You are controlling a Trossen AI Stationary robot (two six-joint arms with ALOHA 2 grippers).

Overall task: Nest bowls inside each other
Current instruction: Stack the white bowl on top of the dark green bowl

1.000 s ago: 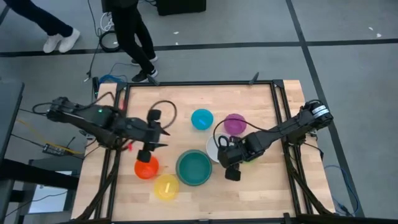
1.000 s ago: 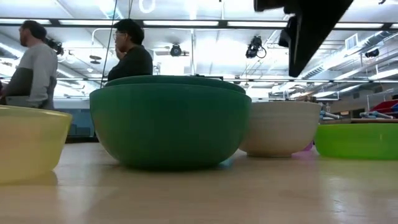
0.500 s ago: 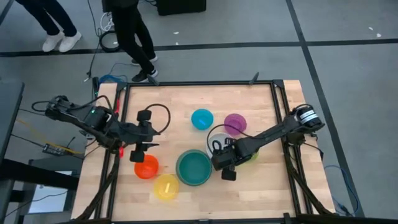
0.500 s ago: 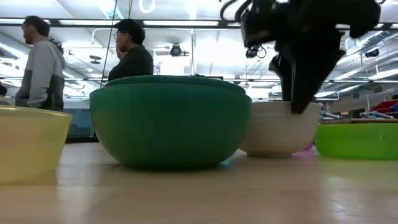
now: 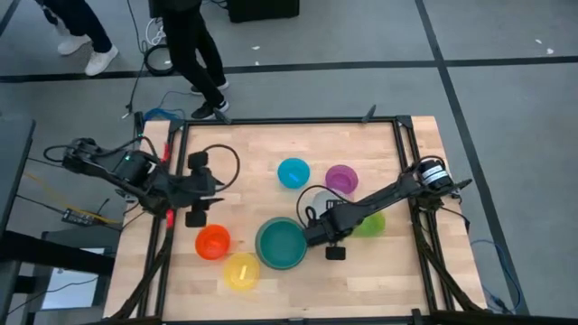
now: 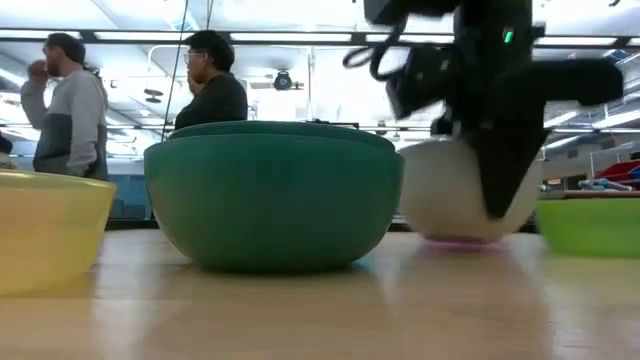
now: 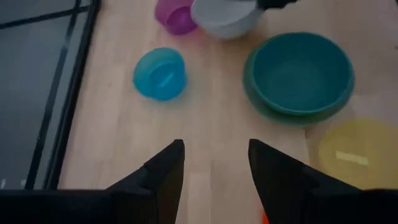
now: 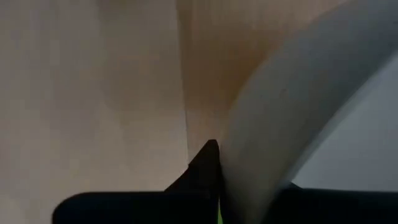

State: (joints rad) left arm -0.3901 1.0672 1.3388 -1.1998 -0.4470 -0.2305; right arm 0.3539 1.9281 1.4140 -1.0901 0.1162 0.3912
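Note:
On the wooden table, the teal bowl (image 5: 282, 242) sits inside the sage green bowl (image 7: 258, 104). Around them stand the orange bowl (image 5: 213, 242), the yellow bowl (image 5: 241, 271), the light blue bowl (image 5: 293, 172), the purple bowl (image 5: 341, 178) and the lime green bowl (image 5: 370, 223). The white bowl (image 5: 316, 200) is right of the teal one, and my right gripper (image 5: 321, 231) is shut on its near rim. My left gripper (image 5: 194, 215) hangs open over the table's left part, above and left of the orange bowl, with nothing between its fingers (image 7: 168, 168). My right gripper pinches the white bowl's rim (image 8: 249, 143) on its near side, one finger (image 8: 206, 163) outside the wall and the other inside. The fingers come from above, pointing down. In the low view the bowl (image 6: 450, 195) looks tipped, its underside just above the table.
Black frame rails (image 5: 402, 153) run along the table's sides and far edge. Two people (image 6: 210, 90) stand beyond the far edge. Bare wood lies at the near right (image 5: 379, 280) and the far left (image 5: 226, 144).
My right gripper has come down toward the table's left onto the white bowl's near rim and shut on it. The bowl has tipped from standing flat. My left gripper has drawn back toward the table's left and far side, away from the orange bowl, staying open.

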